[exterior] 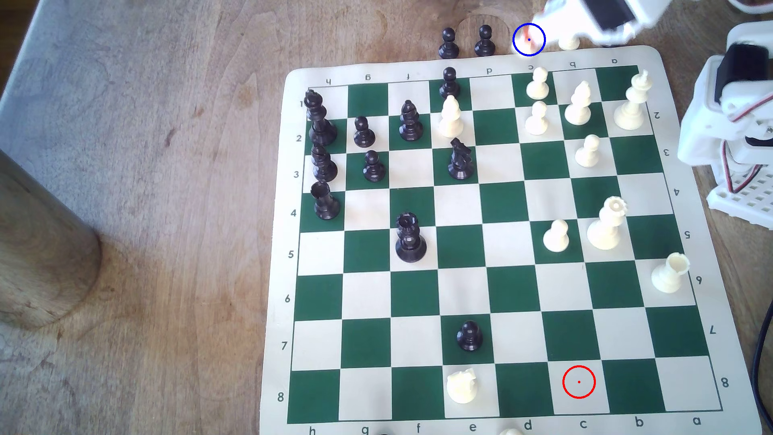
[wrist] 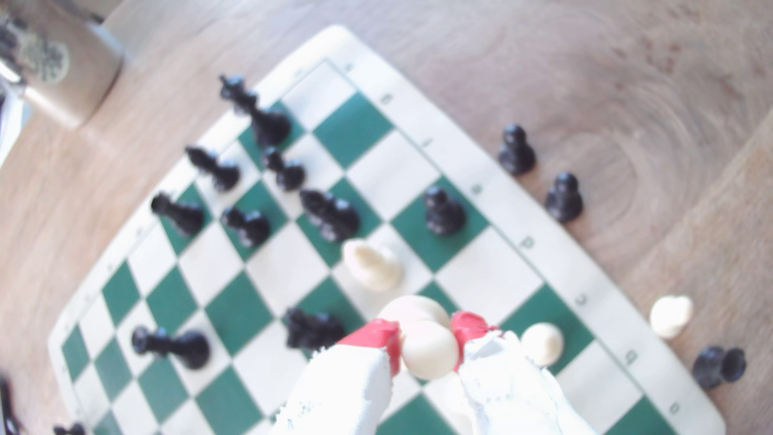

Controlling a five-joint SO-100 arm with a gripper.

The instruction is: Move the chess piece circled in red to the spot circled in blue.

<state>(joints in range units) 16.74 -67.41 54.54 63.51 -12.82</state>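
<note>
The tool (wrist: 426, 345) gripped a cream pawn (wrist: 428, 349) by its head, apparently above the blue-ringed spot (exterior: 528, 39), at the chessboard's (exterior: 502, 259) twelve o'clock edge.

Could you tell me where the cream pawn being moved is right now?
The hand holds it just beyond the board's c-file edge, above the blue-ringed spot.

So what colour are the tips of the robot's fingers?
Red fingertips, pinching the cream pawn. The wrist view shows them best.

Arm (exterior: 594, 16) motion-blurred and cut by the exterior view's top edge; wrist-view board (wrist: 468, 267) soft-focused.
</note>
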